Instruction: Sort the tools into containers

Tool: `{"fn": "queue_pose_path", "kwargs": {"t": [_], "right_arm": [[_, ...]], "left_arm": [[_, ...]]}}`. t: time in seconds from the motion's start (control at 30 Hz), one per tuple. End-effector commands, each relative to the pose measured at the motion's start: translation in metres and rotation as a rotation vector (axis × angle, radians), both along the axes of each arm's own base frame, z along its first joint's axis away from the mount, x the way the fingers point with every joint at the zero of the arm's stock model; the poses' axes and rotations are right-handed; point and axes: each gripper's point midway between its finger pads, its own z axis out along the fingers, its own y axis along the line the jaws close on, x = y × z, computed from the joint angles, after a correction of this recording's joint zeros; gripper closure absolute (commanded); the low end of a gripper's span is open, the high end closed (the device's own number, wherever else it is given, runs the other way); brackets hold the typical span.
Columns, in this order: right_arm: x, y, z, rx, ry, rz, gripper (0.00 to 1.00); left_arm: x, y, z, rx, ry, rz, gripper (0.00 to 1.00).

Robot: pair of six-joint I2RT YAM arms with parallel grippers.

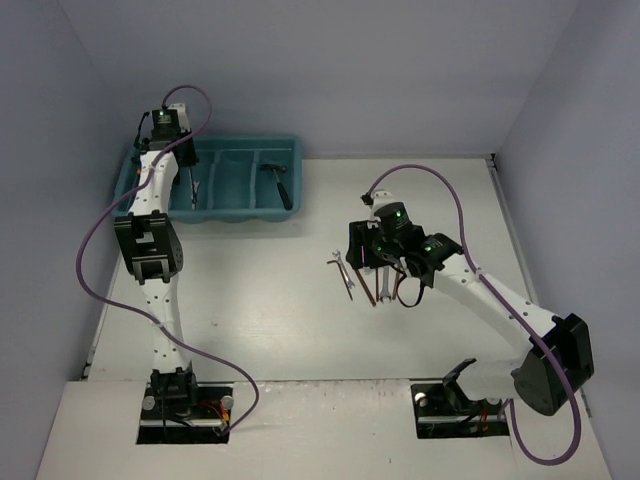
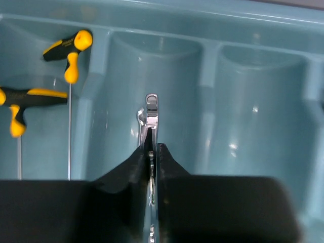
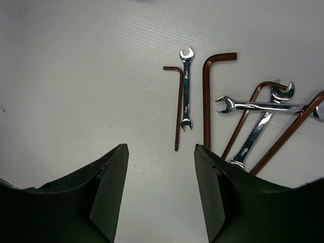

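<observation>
My left gripper [image 2: 153, 148] is shut on a silver wrench [image 2: 151, 109], held over the second compartment from the left of the teal tray [image 2: 207, 76]. Two yellow-and-black handled pieces [image 2: 68, 50] lie in the leftmost compartment. A dark-handled hammer [image 1: 280, 182] lies in the tray's [image 1: 292, 150] rightmost compartment. My right gripper [image 3: 161, 147] hangs open over bare table, just short of a small silver wrench [image 3: 186, 88] and a thin dark red key [image 3: 178, 106]. A thicker red key [image 3: 206, 101], two crossed wrenches [image 3: 255, 106] and more keys [image 3: 291, 129] lie to the right.
The loose tools [image 1: 350, 275] sit mid-table beside my right gripper [image 1: 372, 265]. Purple walls close in the table on the left, back and right. The left arm [image 1: 150, 240] reaches along the left side to the tray.
</observation>
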Motion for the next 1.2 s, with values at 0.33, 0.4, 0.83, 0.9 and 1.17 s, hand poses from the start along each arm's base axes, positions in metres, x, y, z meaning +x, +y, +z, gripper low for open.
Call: {"fn": "queue_pose_path", "kwargs": {"t": [0.33, 0.4, 0.83, 0.9, 1.17], "right_arm": [[0.024, -0.040, -0.031, -0.167, 0.040, -0.170, 0.52], [0.027, -0.037, -0.040, -0.190, 0.060, -0.140, 0.55], [0.067, -0.072, -0.088, -0.175, 0.206, -0.514, 0.62], [0.071, -0.077, -0.092, -0.165, 0.216, -0.577, 0.62], [0.082, -0.086, -0.115, -0.119, 0.271, -0.769, 0.61]], "left_arm": [[0.013, 0.014, 0.076, 0.027, -0.232, 0.070, 0.37], [0.000, 0.009, 0.093, -0.008, -0.245, 0.097, 0.34], [-0.151, -0.096, 0.136, -0.191, -0.166, 0.008, 0.31], [-0.174, -0.119, 0.121, -0.201, -0.125, -0.039, 0.31], [-0.246, -0.154, 0.107, -0.246, -0.047, -0.146, 0.31]]}}
